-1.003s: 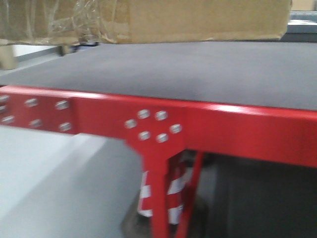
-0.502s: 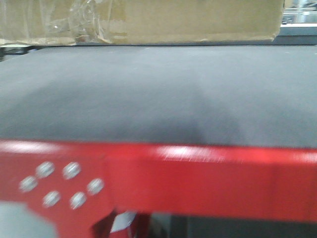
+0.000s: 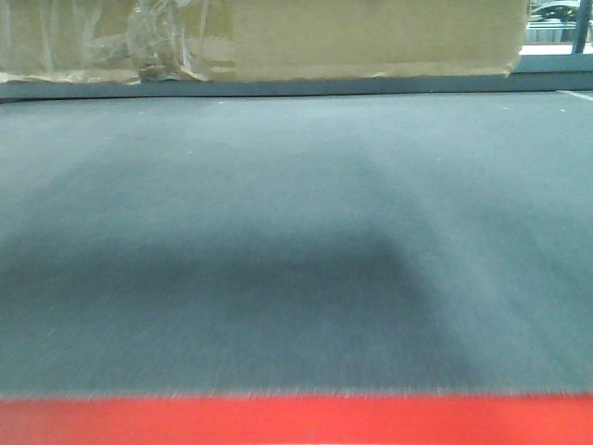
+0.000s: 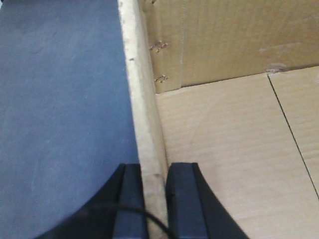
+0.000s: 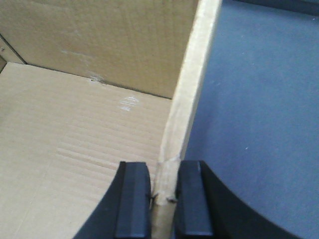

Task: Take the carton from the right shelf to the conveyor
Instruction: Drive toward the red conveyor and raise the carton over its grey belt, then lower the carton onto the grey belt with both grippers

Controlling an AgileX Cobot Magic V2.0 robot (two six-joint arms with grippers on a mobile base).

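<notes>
The brown carton [image 3: 371, 37] spans the top of the front view, above the far part of the dark grey conveyor [image 3: 296, 241]; torn clear tape [image 3: 157, 42] wrinkles its left side. I cannot tell whether it touches the belt. In the left wrist view my left gripper [image 4: 155, 169] is shut on the carton's left wall [image 4: 142, 99], with the belt [image 4: 60, 99] outside it. My right gripper [image 5: 161, 167] is shut on the carton's right wall [image 5: 192, 89], with the open cardboard interior [image 5: 75, 129] on its left and the belt [image 5: 249, 99] on its right. The right shelf is out of view.
The conveyor's red frame rail [image 3: 296, 422] runs along the bottom edge of the front view. A dark shadow [image 3: 278, 287] lies on the middle of the belt. A window or railing [image 3: 556, 28] shows at the far top right.
The view has moved forward over the conveyor: the red frame has sunk to the bottom edge, its bolts and leg out of view, and the belt now fills the view. The carton stays at the top.
</notes>
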